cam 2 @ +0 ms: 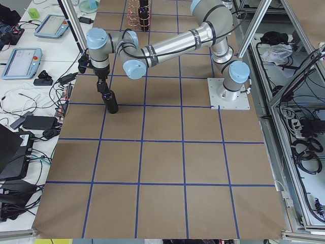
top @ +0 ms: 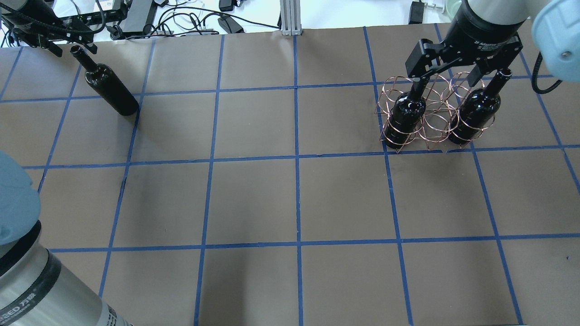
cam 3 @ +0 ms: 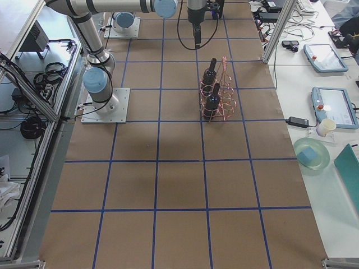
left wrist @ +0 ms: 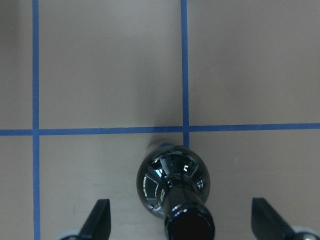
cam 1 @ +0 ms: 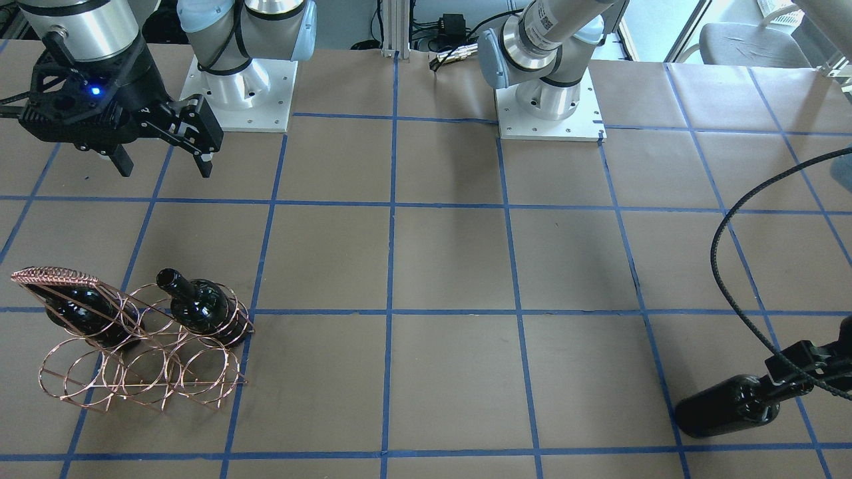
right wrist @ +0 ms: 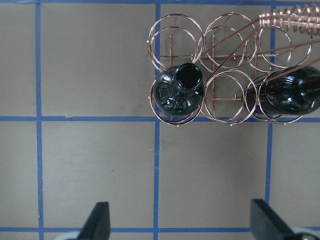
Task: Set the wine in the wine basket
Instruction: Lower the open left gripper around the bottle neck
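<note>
We show a table (top: 253, 199) covered in matt brown paper and ruled into squares by blue tape lines (top: 344, 155). One glossy near-black glass wine bottle (top: 111, 90), round-shouldered with a short neck and an open mouth, stands upright near the table's corner on the robot's left, on the operators' side, just beside a tape crossing. The left gripper (left wrist: 180, 201) sits at its neck with both fingers spread wide, one on either side and clear of the glass; it grips nothing. Well apart, across several squares of bare paper, stands the copper-coloured wire wine basket (right wrist: 213, 65): six round rings in two rows of three, with a woven wire handle (cam 1: 56, 274) leaning over one end. We count three bottles in all. A second bottle (right wrist: 176, 97) and a third bottle (right wrist: 295, 95) stand in the two end rings of the row nearer the robot, leaving four rings open. The right gripper (cam 1: 164, 169) hangs above the paper on the robot's side of the basket, fingers fully spread and holding nothing.
</note>
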You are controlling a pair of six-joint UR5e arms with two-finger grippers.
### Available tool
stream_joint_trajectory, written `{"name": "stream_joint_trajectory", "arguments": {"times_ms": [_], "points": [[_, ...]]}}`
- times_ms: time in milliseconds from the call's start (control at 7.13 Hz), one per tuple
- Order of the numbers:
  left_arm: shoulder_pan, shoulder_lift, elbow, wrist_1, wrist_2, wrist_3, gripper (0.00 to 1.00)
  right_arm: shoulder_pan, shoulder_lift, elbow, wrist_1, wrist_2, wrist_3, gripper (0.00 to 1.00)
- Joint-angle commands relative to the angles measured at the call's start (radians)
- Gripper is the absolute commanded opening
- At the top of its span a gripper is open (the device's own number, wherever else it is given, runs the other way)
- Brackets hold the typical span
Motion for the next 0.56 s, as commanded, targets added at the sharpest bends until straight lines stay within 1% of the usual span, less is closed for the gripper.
{"name": "stream_joint_trajectory", "arguments": {"times_ms": [0,140,421], "points": [[0.000,-0.021,-0.001,0.016,-0.006,-0.005,0.96,0.000,0.002,0.000,0.000,0.000,0.000,1.00],[-0.002,-0.021,-0.005,0.013,-0.003,-0.005,0.76,0.000,0.002,0.000,0.000,0.000,0.000,1.00],[-0.002,-0.019,-0.008,0.000,0.004,-0.005,0.74,0.000,0.002,0.002,0.000,0.000,0.000,1.00]]}}
